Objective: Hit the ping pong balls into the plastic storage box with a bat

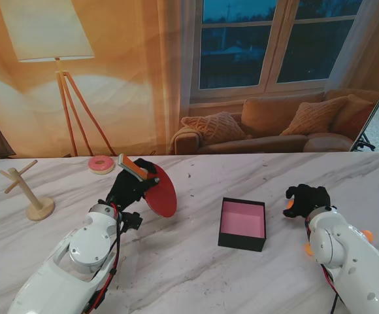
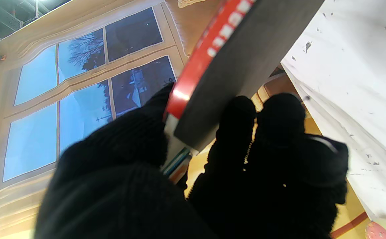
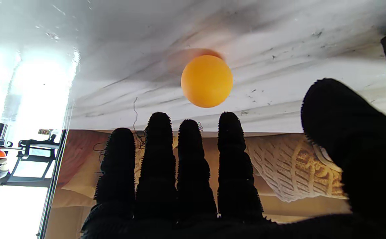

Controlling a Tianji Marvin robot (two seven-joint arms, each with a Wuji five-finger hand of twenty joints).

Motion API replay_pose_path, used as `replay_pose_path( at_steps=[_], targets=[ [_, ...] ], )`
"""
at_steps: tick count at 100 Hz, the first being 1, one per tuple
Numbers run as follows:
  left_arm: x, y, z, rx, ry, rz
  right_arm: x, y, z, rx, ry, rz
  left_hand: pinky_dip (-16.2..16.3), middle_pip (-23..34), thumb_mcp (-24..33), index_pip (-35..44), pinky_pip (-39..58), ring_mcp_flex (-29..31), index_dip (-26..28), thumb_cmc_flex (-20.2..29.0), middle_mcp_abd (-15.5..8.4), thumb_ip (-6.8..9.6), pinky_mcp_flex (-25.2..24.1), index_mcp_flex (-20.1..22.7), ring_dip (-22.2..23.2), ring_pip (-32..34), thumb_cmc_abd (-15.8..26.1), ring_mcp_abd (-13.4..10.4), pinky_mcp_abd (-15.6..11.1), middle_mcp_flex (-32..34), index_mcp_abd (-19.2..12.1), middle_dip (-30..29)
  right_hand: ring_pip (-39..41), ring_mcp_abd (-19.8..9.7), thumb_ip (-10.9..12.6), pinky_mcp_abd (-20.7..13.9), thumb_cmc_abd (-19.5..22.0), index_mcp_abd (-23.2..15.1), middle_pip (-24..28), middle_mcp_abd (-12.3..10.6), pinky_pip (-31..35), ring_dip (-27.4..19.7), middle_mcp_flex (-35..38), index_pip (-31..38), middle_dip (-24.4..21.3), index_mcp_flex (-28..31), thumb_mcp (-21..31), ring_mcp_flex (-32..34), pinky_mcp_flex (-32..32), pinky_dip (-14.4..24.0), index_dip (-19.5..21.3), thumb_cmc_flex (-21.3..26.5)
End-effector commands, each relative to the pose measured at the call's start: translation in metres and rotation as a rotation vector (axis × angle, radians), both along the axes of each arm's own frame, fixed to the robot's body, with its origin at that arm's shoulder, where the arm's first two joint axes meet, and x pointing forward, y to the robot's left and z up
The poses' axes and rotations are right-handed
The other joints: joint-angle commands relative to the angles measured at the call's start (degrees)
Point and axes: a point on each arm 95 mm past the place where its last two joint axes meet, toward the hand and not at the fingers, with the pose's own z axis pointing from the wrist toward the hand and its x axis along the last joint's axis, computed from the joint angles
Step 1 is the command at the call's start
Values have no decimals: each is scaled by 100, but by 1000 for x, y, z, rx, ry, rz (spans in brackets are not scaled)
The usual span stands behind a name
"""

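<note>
Marble table (image 1: 196, 275), left hand (image 1: 129, 186) clasping bat (image 1: 161, 190), handle half hidden; right hand (image 1: 307, 199) spread, empty, beside ball (image 3: 206, 81).

Glossy marble table (image 1: 196, 275) (scuffed)

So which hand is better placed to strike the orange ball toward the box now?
Right. The left hand holds the red bat, left of the black box with pink inside. The right hand is open beside the orange ping pong ball, with no bat.
</note>
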Motion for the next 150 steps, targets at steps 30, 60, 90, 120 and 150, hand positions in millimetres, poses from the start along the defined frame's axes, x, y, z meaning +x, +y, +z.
replay_pose_path(
  at_steps=[30,60,90,120,150],
  targets=[
    [0,-2,3,-5,-5,-15,10,2,-9,-29,34,-33,70,232,190,251,327,-74,70,319,-534,-101,54,36,54,240,151,695,-517,85,329,190,18,250,-127,368,-299,-389,-107,43,322,18,-465,-21,-123,-327,327,130,106,-134,-14,59],
    [0,-2,3,1,-3,-12,15,1,-18,-16,41,-59,71,245,209,252,337,-56,71,307,-541,-103,66,53,56,253,142,680,-528,101,326,196,108,486,-149,494,-370,-1121,57,129,621,31,-207,247,-74,-106,451,317,206,-154,171,183],
    [0,-4,3,-6,0,-17,15,-1,-20,-20,46,-69,70,248,227,250,347,-47,75,299,-545,-109,76,60,57,262,140,685,-531,103,319,195,191,497,-155,528,-409,-1093,129,159,784,50,-154,299,-5,-83,554,455,315,-187,255,283],
    [0,-5,2,-3,1,-18,17,-2,-22,-24,39,-80,67,252,238,244,351,-48,80,290,-549,-113,79,60,57,267,135,689,-534,109,320,196,590,466,-157,566,-363,-1104,330,224,1236,193,51,391,137,32,741,786,566,-137,313,442],
    [0,-6,2,-4,-4,-16,15,-2,-23,-32,74,-74,65,252,246,248,356,-40,85,283,-549,-116,86,69,60,278,131,678,-533,109,301,196,798,441,-193,621,-594,-988,441,240,1505,257,173,410,229,40,863,949,710,-121,270,508]
  ],
)
